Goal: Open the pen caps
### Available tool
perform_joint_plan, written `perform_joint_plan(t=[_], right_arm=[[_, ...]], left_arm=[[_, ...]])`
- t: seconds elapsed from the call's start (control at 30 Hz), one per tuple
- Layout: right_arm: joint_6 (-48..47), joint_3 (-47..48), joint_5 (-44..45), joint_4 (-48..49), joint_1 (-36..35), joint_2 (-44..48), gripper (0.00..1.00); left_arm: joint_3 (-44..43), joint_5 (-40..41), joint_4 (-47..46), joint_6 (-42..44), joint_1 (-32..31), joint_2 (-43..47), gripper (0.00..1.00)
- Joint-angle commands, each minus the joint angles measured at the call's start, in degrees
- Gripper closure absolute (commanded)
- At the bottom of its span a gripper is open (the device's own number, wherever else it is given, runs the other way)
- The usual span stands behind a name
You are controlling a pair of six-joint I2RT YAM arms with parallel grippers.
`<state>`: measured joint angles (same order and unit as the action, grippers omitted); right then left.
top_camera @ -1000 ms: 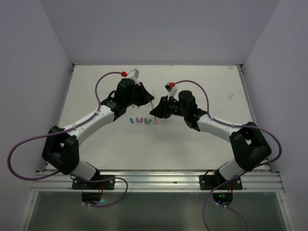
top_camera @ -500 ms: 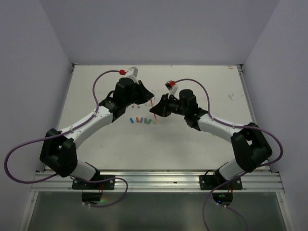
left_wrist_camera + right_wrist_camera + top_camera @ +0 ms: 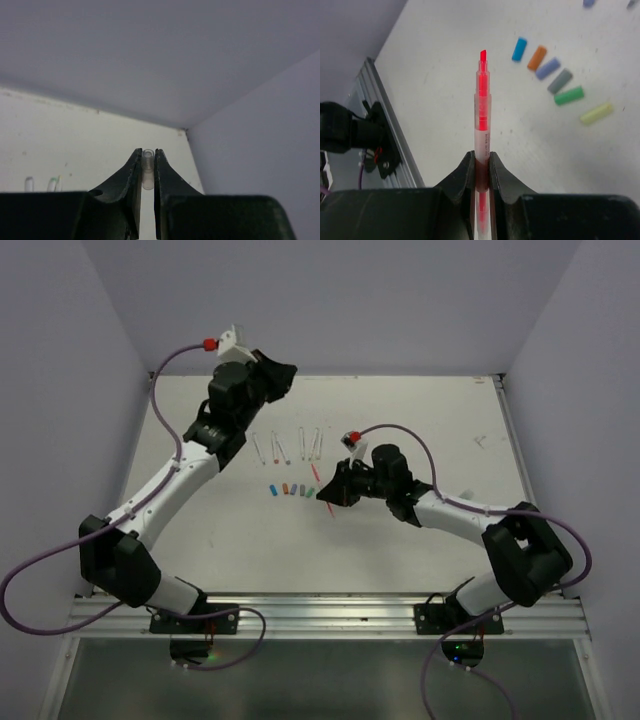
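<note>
Left wrist view shows my left claw clenched on a small clear cap, which stands upright between the tips with its open end poking just above them. Beyond that claw lies the far part of the white desk, ending at the corner where two pale walls meet, and the ends of two pens peek up at the lower left. In the right wrist view my right claw is grasping a red pen by its clear barrel, the bare chisel tip pointing away from me, over the desk. To the right of that tip, loose caps lie on the desk in a slanting row: a blue cap, an orange cap, a purple cap, a grey cap, a green cap and a yellowish cap, close together but not touching. To the left runs the metal rail at the near edge. From the top external view, my left claw is raised high over the far left of the desk, well apart from my right claw, which sits low near the middle, just beside the right end of the cap row. White pen barrels lie side by side on the desk beyond that row.
</note>
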<state>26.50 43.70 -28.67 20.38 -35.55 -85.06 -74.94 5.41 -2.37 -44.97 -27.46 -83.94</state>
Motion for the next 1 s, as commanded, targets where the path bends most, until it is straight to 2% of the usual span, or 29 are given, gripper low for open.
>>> perform_joint_plan(t=[0.0, 0.23, 0.37, 0.4, 0.6, 0.63, 0.77, 0.97], right_arm=[[-1.54, -1.60, -3.06, -3.95, -0.84, 0.59, 1.00], [0.13, -1.96, 0.53, -4.64, -0.92, 3.14, 1.00], [0.22, -0.73, 9.05, -10.17, -0.05, 6.12, 1.00], [0.39, -0.03, 12.89, -11.14, 0.39, 6.48, 1.00], [1.36, 4.28, 25.40, -20.20, 5.13, 7.28, 1.00], [1.97, 4.89, 28.28, -21.68, 5.84, 7.10, 1.00], [7.14, 6.31, 30.33, -24.51, 10.76, 5.87, 1.00], [8.57, 7.80, 31.04, -25.74, 13.05, 4.46, 1.00]], left_arm=[[-7.23, 7.59, -9.67, -1.43, 1.97, 2.21, 1.00], [-9.70, 4.19, -6.60, 0.93, 2.59, 1.50, 1.00], [-9.88, -2.58, 1.12, 4.45, 2.59, 0.45, 1.00], [-9.70, -5.12, 5.58, 5.24, 2.59, -0.34, 1.00], [-7.07, -14.62, 17.65, 10.51, 2.24, -3.24, 1.00], [-6.89, -15.07, 18.97, 11.21, 1.98, -3.85, 1.00], [-7.15, -15.78, 26.08, 14.82, -2.05, -9.38, 1.00], [-6.71, -10.86, 27.95, 16.67, -9.70, -15.89, 0.98]])
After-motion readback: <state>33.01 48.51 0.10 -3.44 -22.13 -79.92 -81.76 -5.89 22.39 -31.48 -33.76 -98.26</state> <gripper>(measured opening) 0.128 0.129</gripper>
